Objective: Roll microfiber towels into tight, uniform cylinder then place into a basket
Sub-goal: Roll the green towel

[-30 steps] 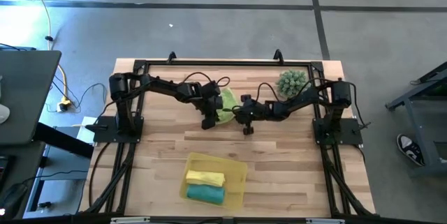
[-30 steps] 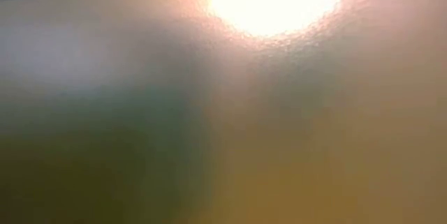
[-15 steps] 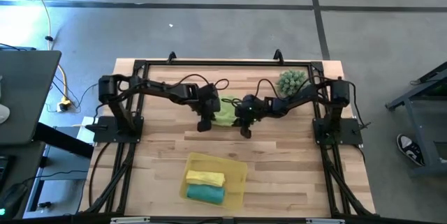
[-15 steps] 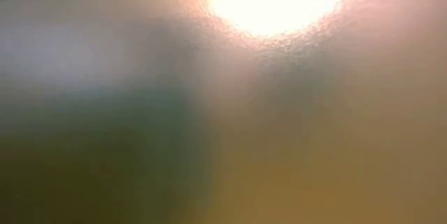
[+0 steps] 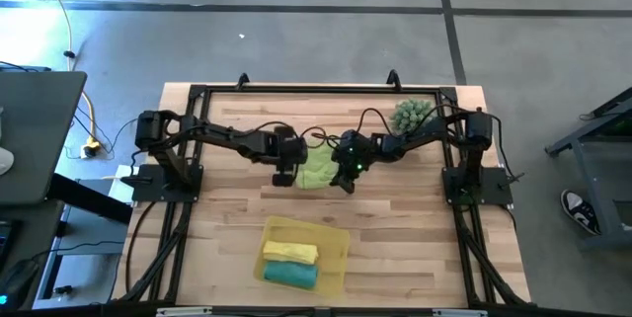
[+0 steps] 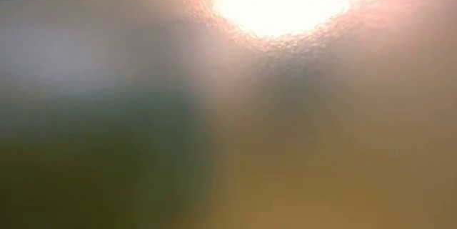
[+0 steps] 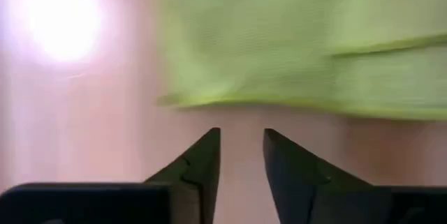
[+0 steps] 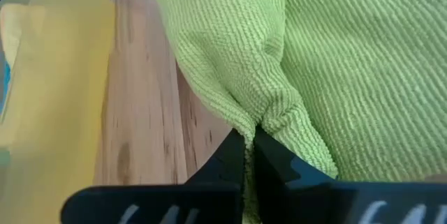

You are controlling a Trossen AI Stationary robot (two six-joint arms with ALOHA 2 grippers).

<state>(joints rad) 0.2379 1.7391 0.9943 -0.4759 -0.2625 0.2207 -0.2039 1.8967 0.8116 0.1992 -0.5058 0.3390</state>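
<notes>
A lime green towel (image 5: 316, 167) lies crumpled on the wooden table between my two grippers. My left gripper (image 5: 285, 176) stands at its left side; in the left wrist view the gripper (image 7: 242, 140) is open, and the towel's edge (image 7: 279, 102) lies just beyond the fingertips, untouched. My right gripper (image 5: 343, 181) is at the towel's right side, shut on the cloth. Near the table's front stands the yellow basket (image 5: 336, 243) with a rolled yellow towel (image 5: 289, 252) and a rolled teal towel (image 5: 290, 274) lying in it. My right gripper pinches a gathered fold of the lime towel (image 8: 269, 116) between its two fingers, at the cloth's right side. The fingers slant down from the table's right. The cloth puckers at the fingertips, and the rest of it lies on the table.
A spiky green plant (image 5: 413, 117) stands at the far right, close behind the right arm. The basket's corner (image 8: 63, 63) shows near the towel in the right wrist view. Bare wood (image 5: 415, 248) lies right of the basket. The low view shows only glare.
The lime towel has been drawn toward the table's near edge and now lies lower and wider between the grippers. My left gripper has shifted a little toward the table's left edge. My right gripper has moved and turned at the wrist.
</notes>
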